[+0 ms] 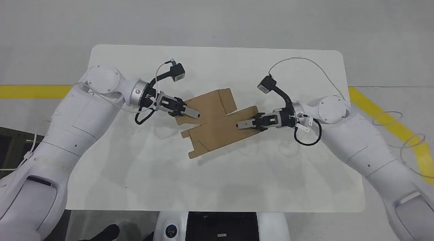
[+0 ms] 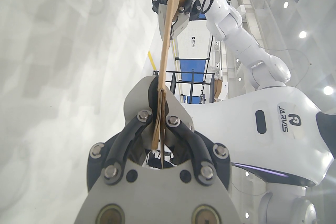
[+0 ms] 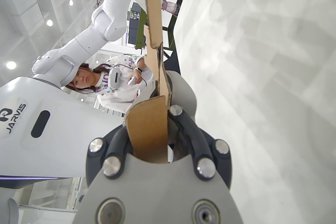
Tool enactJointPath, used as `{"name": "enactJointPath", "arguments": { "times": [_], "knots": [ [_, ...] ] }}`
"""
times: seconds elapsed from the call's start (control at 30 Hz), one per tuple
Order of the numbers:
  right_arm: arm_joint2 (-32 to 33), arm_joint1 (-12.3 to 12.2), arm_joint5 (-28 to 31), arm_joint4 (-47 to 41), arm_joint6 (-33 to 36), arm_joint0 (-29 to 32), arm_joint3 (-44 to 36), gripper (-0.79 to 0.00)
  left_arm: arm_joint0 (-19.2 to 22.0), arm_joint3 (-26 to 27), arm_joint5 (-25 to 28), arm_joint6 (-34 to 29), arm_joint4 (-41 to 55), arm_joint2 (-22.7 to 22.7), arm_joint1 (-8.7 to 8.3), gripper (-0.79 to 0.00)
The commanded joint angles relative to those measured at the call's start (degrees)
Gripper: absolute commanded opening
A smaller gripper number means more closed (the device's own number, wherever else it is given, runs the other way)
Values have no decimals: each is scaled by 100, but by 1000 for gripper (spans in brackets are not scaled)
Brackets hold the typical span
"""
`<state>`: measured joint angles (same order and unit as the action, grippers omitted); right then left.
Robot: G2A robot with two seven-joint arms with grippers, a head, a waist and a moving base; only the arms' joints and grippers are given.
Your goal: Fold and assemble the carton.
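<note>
The left gripper [image 1: 193, 113] is sitting at the carton's 9 o'clock edge in the top view. Its fingers are pressing together on the cardboard, and its own wrist view shows them pinching a doubled layer of board. It is probably gripping there to anchor that side, so the flat blank can be worked open from the opposite end.

The carton [image 1: 213, 122] is spanning the gap between the two grippers over the middle of the table [image 1: 305, 173]. One flap is pointing toward 12 o'clock and a longer panel is running down toward 7 o'clock. Both wrist views are showing it edge-on, as a thin sheet running straight from one gripper to the other. It seems to be hanging well clear of the tabletop rather than lying on it, though I cannot tell for sure. No walls are standing yet, so the folding looks barely begun.

The right gripper [image 1: 241, 124] is meeting the carton at its 3 o'clock edge, fingers likewise clamping on the board. In its own wrist view a curved flap is tucking back between the finger links. Holding opposite edges is likely keeping the sheet taut and level, ready for pushing the sides toward each other.
</note>
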<state>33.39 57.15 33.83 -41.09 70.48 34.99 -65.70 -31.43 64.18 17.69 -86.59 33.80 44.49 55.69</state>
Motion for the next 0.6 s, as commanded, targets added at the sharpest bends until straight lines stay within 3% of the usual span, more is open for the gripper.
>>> {"name": "enactJointPath", "arguments": {
  "times": [0.0, 0.13, 0.17, 0.23, 0.57],
  "knots": [
    [-30, 2, -18, -42, 18, -24, 25, -785, 1, -1, 2, 2, -13, -6, -3, -785],
    [-63, 2, -71, -132, 71, -57, 112, -785, 5, -38, 12, 12, -23, -8, -9, -767],
    [-61, 3, -74, -151, 74, -63, 146, -785, 5, -44, 32, 32, -5, 1, -10, -465],
    [-55, 4, -78, -194, 78, -66, 226, -785, 0, -53, 55, 55, 23, 16, -14, 0],
    [128, 31, 28, -381, -30, -34, 553, -785, 21, -345, 9, 10, 403, 178, 2, 0]
  ]
}}
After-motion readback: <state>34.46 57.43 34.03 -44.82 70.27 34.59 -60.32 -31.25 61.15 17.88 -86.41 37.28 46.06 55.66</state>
